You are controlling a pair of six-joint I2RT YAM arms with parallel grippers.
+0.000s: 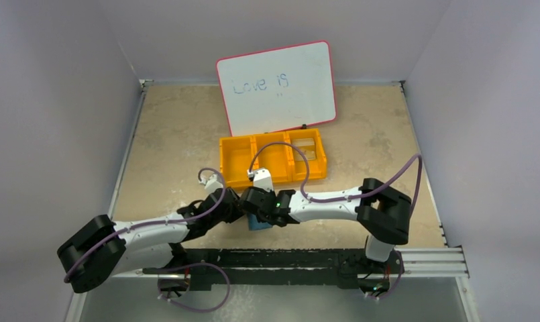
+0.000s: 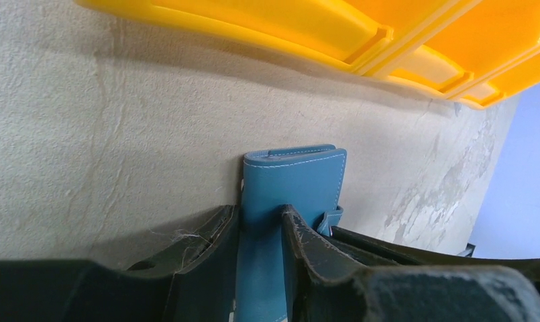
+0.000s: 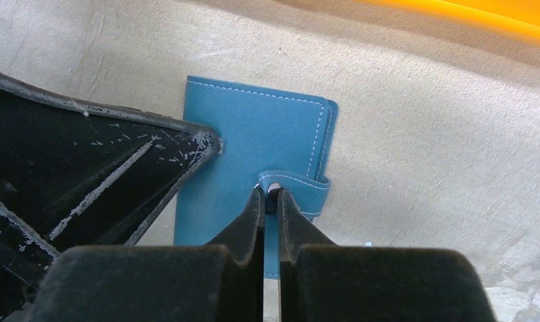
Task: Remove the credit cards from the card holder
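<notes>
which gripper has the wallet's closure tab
The right gripper: its fingers are pinched shut on the closure tab at its snap end. The left gripper instead clamps the body of the teal card holder between its fingers.

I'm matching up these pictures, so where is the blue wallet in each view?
Top: wallet low centre, mostly hidden where the arms meet.
Left wrist: bottom centre, gripped by the left tool.
Right wrist: centre, its tab at the tip of the right tool.
Landmark: orange bin, just beyond the wallet in all three.
</notes>
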